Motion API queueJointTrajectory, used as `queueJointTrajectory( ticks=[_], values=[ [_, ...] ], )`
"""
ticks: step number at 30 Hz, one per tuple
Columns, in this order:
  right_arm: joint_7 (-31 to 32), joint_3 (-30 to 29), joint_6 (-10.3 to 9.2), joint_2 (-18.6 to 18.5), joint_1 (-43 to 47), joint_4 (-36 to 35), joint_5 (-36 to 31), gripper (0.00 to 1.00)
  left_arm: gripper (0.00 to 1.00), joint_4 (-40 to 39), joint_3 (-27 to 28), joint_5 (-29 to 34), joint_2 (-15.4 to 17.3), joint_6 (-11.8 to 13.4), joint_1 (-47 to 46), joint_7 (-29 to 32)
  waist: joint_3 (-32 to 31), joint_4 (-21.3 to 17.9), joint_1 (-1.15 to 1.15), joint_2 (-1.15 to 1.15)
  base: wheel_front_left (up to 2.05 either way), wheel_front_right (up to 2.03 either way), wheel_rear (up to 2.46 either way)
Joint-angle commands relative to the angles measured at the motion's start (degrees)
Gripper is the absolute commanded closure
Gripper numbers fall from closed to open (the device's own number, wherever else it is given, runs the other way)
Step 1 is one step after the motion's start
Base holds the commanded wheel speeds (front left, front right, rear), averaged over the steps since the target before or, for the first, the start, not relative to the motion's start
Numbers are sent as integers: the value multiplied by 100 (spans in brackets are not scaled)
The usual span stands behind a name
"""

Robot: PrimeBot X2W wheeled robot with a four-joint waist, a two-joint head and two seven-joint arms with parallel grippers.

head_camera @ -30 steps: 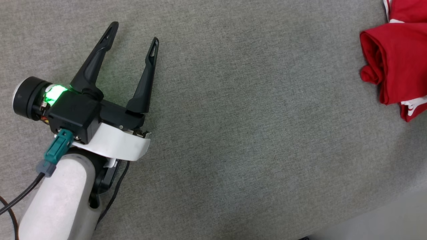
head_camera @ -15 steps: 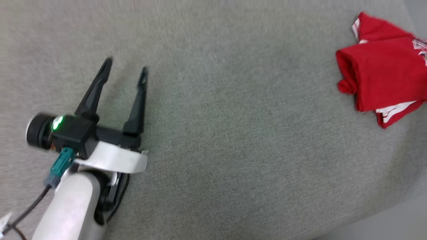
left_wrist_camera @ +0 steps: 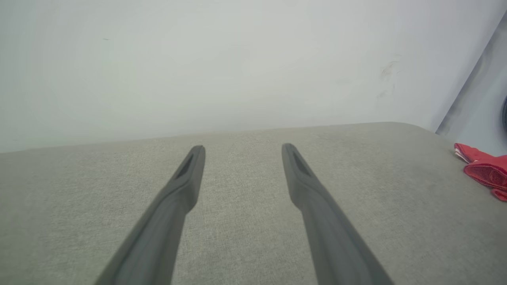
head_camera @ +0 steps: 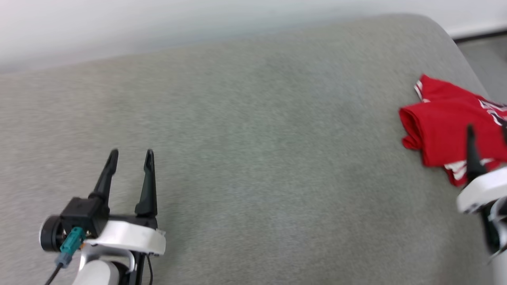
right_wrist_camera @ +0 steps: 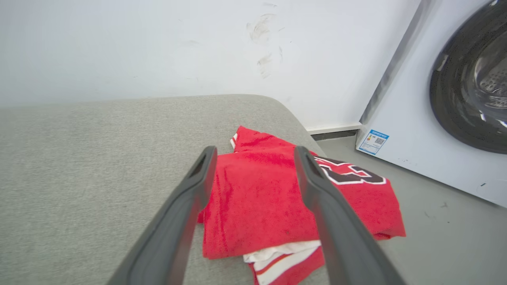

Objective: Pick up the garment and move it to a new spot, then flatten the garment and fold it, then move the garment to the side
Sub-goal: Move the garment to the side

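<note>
The garment [head_camera: 443, 130] is a red shirt with white striped trim, folded into a compact bundle at the far right end of the grey fabric surface [head_camera: 277, 158]. My right gripper [head_camera: 488, 128] hovers just short of it, open and holding nothing. In the right wrist view the garment [right_wrist_camera: 253, 198] lies between and beyond the spread fingers of the right gripper [right_wrist_camera: 255, 150], with part of a black, white-outlined print showing. My left gripper [head_camera: 131, 154] is open and empty at the lower left, far from the shirt. The left wrist view has the left gripper [left_wrist_camera: 243, 148] above bare fabric and the garment [left_wrist_camera: 485, 172] at the far right.
A white wall [head_camera: 158, 23] runs behind the surface. The surface's rounded right end [right_wrist_camera: 293, 114] drops to a grey floor [right_wrist_camera: 416, 221]. A white washing machine with a dark round door [right_wrist_camera: 467, 87] stands to the right.
The head camera has tilted up, so the whole picture has shifted and the wall now shows. My right gripper has come into the head view at the right edge. The garment lies as before.
</note>
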Motion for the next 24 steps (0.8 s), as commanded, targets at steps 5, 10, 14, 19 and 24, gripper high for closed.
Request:
queueJointTrajectory(
  ticks=[5, 10, 14, 19, 24],
  values=[
    [364, 330, -6, 465, 937, -1298, 210, 0, 0, 342, 130, -140, -109, 25, 250, -119, -571, 593, 1, 0, 0, 0, 0],
    [620, 614, -6, 787, 1587, -2263, 348, 0, 0, 594, 248, -148, -86, 20, 409, -182, -851, 839, 1, 0, 0, 0, 0],
    [772, 724, -6, 926, 1992, -2817, 404, 0, 0, 721, 247, -125, -83, -37, 478, -194, -1008, 926, 1, 0, 0, 0, 0],
    [958, 836, -6, 1000, 2413, -3304, 440, 0, 0, 833, 206, -87, -133, -79, 605, -211, -1187, 960, 1, 0, 0, 0, 0],
    [1106, 945, -6, 1031, 2703, -3508, 438, 0, 0, 961, 147, -42, -180, -137, 749, -220, -1333, 1006, 1, 0, 0, 0, 0]
  ],
)
